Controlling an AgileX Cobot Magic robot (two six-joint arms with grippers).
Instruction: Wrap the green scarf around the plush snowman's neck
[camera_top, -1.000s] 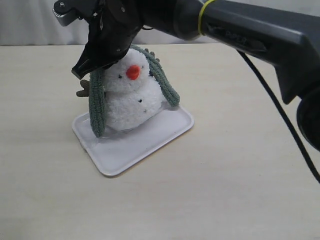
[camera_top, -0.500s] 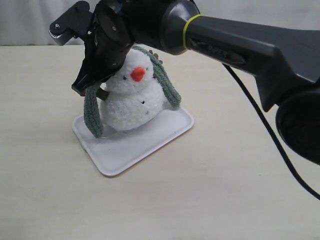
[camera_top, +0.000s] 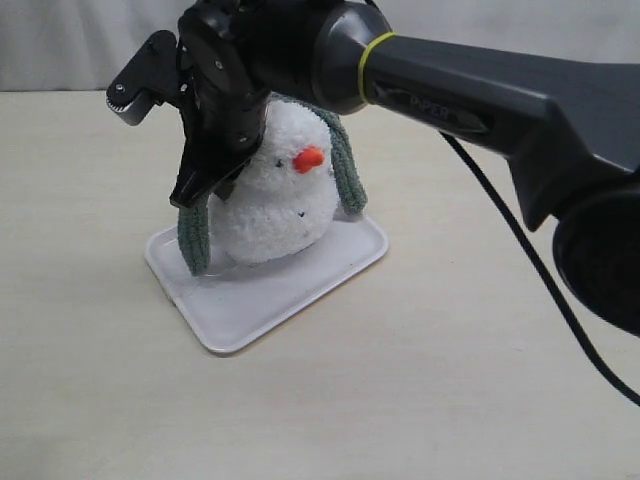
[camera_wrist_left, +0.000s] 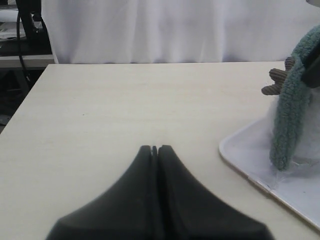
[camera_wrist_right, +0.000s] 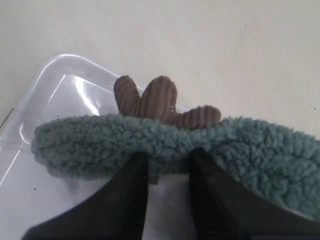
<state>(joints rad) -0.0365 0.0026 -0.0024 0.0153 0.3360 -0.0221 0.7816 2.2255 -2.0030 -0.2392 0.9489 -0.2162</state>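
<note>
My right fingers (camera_wrist_right: 131, 192) are part open at the scarf (camera_wrist_right: 90, 145) beside the snowman (camera_top: 272, 210); left fingers (camera_wrist_left: 142, 175) closed over the desk (camera_wrist_left: 100, 110).

The right tool (camera_top: 203, 188) is part open at the green scarf (camera_top: 193, 236) beside the plush snowman (camera_top: 272, 205), one end hanging just below the tool over the white tray (camera_top: 262, 300) on the table (camera_top: 450, 380), the other draping down the snowman's far side.
</note>
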